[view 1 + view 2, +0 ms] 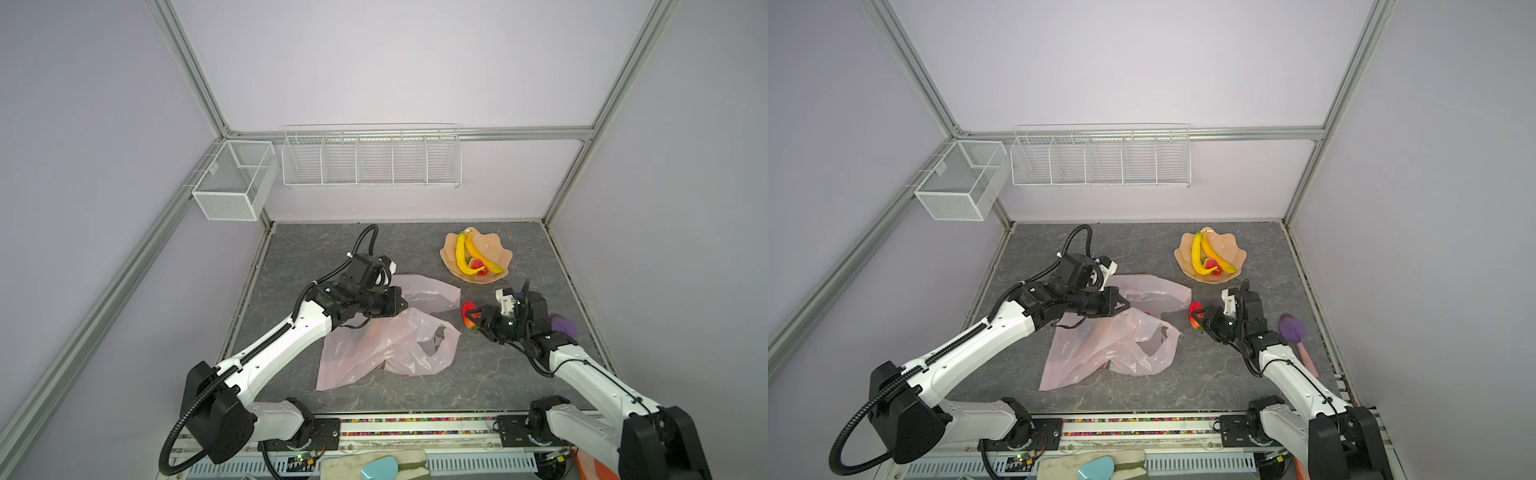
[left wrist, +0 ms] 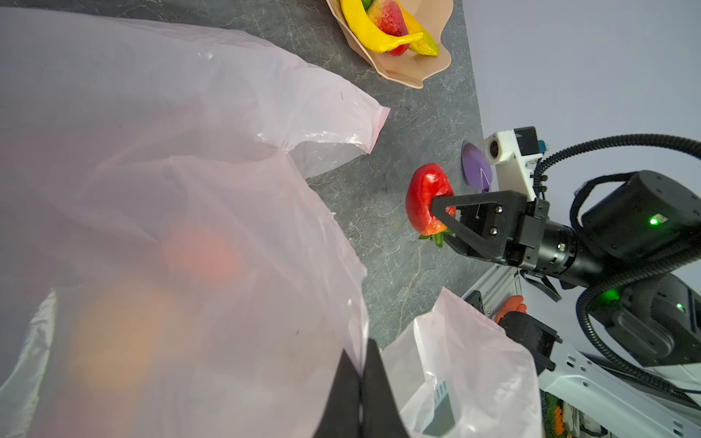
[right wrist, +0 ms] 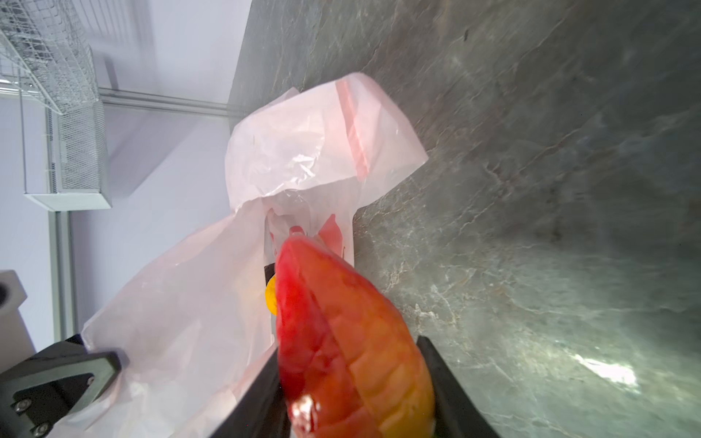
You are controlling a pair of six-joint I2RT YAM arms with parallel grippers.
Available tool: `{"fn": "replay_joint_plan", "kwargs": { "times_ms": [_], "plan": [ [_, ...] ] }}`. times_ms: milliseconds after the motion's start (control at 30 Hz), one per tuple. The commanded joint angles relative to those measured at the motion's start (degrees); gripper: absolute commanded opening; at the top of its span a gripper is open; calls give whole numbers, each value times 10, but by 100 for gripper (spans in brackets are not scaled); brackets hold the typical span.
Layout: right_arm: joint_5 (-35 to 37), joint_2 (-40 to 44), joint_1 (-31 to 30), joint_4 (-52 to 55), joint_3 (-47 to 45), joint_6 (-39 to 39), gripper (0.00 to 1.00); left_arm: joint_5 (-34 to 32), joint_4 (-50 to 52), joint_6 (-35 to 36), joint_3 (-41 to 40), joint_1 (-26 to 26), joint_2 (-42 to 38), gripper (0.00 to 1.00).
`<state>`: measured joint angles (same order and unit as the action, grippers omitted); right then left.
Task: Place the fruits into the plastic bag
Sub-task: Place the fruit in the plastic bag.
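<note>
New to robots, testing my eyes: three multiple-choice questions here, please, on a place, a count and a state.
1. Where is the purple tool? A on the table beside the right arm; B in the bowl; C in the bag.
2. How many bananas lie in the bowl? A one; B four; C two.
3. The right gripper is: A open, empty; B shut on a strawberry; C pulling the bag.
Answers: A, bare table under it; C, two yellow curves show; B, it clamps the strawberry.
</note>
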<state>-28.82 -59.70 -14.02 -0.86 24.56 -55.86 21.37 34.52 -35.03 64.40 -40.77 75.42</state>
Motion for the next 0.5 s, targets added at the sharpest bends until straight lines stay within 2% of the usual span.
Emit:
{"fn": "replay_joint_plan", "kwargs": {
  "times_ms": [0, 200, 467],
  "plan": [
    [-19, -18, -19, -92, -10, -60, 37, 8, -4, 9, 20, 1, 4, 0],
    [-20, -76, -66, -190, -9, -111, 37, 8, -2, 10, 19, 1, -1, 0],
    [20, -189, -188, -332, 14, -184, 36, 7, 0, 13, 25, 1, -3, 0]
  ]
}}
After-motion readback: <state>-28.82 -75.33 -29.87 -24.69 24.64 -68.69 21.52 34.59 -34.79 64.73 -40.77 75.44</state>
